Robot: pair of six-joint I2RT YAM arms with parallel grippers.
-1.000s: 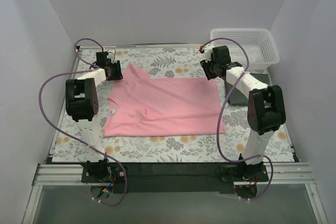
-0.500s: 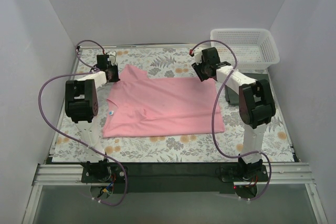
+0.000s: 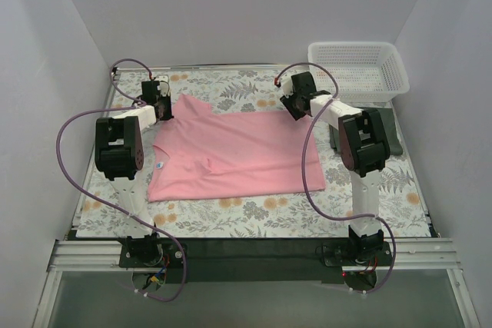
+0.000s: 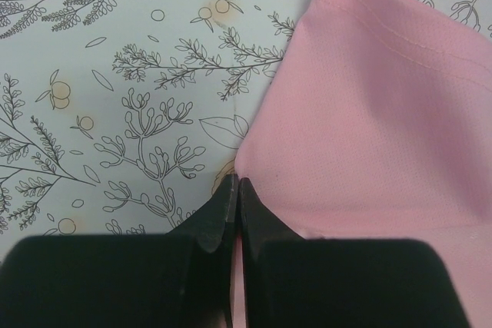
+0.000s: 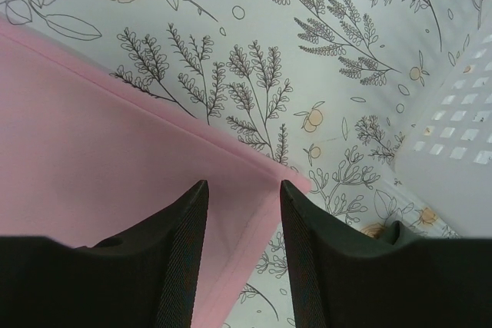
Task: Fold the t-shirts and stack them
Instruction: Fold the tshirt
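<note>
The light pink t-shirt (image 3: 234,155) lies flat on the floral cloth, collar to the left. My left gripper (image 3: 163,107) is at its far left sleeve edge. In the left wrist view the jaws (image 4: 234,187) are shut, with a strip of the pink t-shirt (image 4: 369,128) pinched between them. My right gripper (image 3: 296,105) is at the far right corner. In the right wrist view it (image 5: 242,187) is open, its fingers on either side of the pink hem corner (image 5: 284,178). The dark green folded t-shirt (image 3: 392,134) lies at the right, partly hidden by the right arm.
A white mesh basket (image 3: 357,67) stands at the far right corner, and its wall shows in the right wrist view (image 5: 461,136). The floral table cloth (image 3: 231,90) covers the table. White walls close in the left, far and right sides.
My right arm has swung left, bringing its open gripper onto the shirt's far right corner. The left gripper has edged slightly left, and the shirt has shifted a little to the left.
</note>
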